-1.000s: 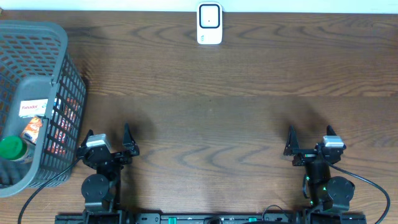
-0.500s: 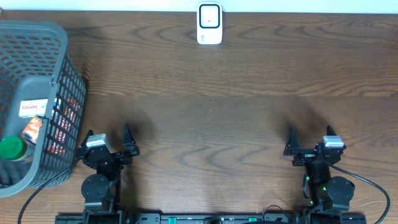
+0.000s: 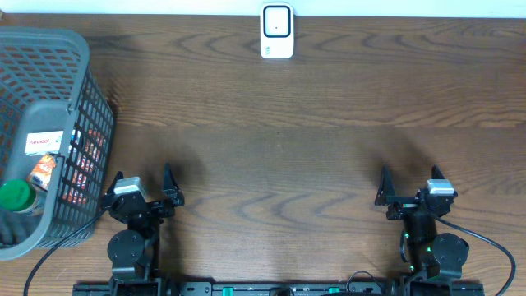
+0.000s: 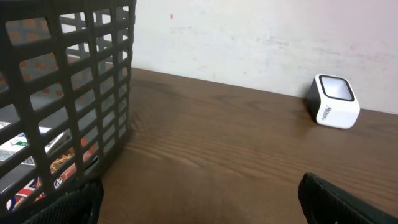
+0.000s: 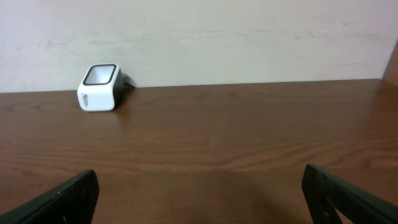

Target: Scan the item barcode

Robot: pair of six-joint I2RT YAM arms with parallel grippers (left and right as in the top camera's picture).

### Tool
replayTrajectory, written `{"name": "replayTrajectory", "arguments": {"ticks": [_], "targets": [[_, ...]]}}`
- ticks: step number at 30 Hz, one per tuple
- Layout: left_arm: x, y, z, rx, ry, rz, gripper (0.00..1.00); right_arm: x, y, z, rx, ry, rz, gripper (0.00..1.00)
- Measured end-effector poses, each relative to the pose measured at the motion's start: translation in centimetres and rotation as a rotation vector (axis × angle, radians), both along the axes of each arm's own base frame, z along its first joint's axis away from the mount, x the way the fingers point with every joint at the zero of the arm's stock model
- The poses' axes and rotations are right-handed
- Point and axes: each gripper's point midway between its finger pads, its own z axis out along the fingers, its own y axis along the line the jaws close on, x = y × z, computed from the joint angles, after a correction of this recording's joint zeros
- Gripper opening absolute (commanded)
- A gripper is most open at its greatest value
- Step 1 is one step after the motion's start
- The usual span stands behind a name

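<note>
Overhead: basket (image 3: pixel 92 99) far left, scanner (image 3: pixel 277 31) top centre, well apart.

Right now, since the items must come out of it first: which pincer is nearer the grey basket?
Left. The left pincer sits just right of the basket, by its near corner; the right pincer is far off on the opposite side, well apart from it.

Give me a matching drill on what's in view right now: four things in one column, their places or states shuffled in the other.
Things:
1. scanner
2. basket
3. green cap
4. right pincer

Places or states:
a. open and empty, near side on the right
b. far side, centre
c. inside the basket
d. left side

Pairs: 1-b, 2-d, 3-c, 4-a
</note>
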Motion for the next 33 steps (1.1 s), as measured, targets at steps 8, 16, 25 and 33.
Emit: {"name": "replayTrajectory", "arguments": {"ticks": [8, 16, 25, 33], "targets": [[0.0, 0.0, 0.0, 0.0, 0.0, 0.0, 0.98, 0.0, 0.0, 0.0, 0.0, 0.0, 0.0, 0.99], [0.0, 0.0, 0.0, 0.0, 0.0, 0.0, 0.98, 0.0, 0.0, 0.0, 0.0, 0.0, 0.0, 0.99], [0.1, -0.8, -0.1, -0.005, 0.002, -0.045, 0.98, 0.0, 0.0, 0.0, 0.0, 0.0, 0.0, 0.99], [-0.1, -3.3, -0.8, -0.027, 0.061, -0.192, 0.98, 0.0, 0.0, 0.0, 0.0, 0.0, 0.0, 0.99]]}}
